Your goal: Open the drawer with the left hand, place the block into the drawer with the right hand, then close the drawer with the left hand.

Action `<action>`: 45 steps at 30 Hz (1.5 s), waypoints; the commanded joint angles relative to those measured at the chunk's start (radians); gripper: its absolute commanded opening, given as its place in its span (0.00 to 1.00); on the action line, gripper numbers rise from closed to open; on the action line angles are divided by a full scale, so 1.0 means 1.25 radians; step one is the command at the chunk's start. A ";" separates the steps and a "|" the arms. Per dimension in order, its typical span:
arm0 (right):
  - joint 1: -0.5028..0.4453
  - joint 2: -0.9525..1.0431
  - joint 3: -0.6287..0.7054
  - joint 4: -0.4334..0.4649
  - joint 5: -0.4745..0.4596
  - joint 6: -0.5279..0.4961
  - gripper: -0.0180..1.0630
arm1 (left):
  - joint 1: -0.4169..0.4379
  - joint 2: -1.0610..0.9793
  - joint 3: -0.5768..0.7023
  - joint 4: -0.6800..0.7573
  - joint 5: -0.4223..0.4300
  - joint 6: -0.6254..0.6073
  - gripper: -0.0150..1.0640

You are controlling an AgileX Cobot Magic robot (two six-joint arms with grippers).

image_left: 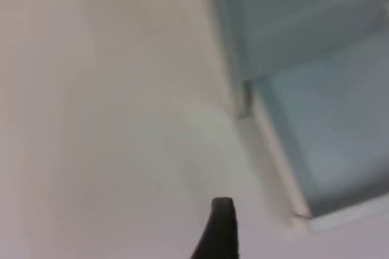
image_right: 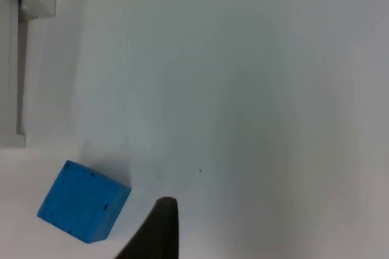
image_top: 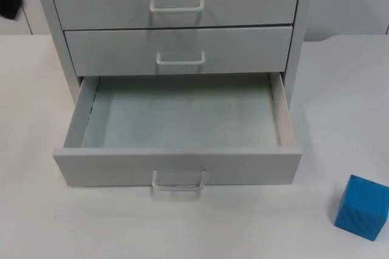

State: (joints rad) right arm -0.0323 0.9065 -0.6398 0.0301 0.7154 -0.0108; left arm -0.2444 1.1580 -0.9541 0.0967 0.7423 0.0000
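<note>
Now: open bottom drawer (image_top: 182,119), blue block (image_top: 362,207) outside, right.

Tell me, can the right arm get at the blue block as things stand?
Probably yes. The blue block sits alone on the white table, apart from the open bottom drawer, and nothing lies between it and the right gripper in the right wrist view.

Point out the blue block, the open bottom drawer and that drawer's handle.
blue block (image_top: 362,207), top view, on its front face.
open bottom drawer (image_top: 176,166), top view, on its front panel.
drawer's handle (image_top: 177,186), top view, on the bar's middle.
</note>
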 commanded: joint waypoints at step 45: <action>-0.002 0.027 -0.004 0.211 0.026 -0.109 0.99 | 0.150 -0.410 0.273 -0.013 -0.108 -0.048 0.99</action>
State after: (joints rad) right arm -0.0323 0.9239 -0.6398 0.2567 0.7391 -0.1231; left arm -0.0615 0.6512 -0.6185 0.0864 0.6206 -0.0513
